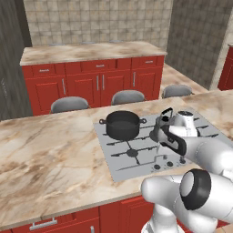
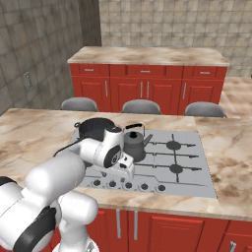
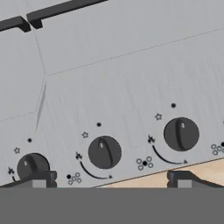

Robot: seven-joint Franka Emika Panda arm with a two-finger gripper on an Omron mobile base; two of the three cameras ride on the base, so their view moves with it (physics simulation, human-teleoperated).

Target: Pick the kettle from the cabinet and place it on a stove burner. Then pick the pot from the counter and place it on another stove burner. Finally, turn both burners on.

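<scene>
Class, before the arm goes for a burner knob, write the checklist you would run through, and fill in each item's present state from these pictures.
1. Pot sits on a burner of the cooktop: ok.
2. Kettle stands upright on another burner: ok.
3. Pincer open and holding nothing: ok.
4. Pincer poised above the knob row, middle knob between its tips: ok.
5. Which knob feeds which burner: cannot tell.
6. Burners lit: cannot tell, no flame shows.

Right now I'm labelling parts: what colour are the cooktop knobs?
Dark grey knobs, clearest in the hand view.
</scene>
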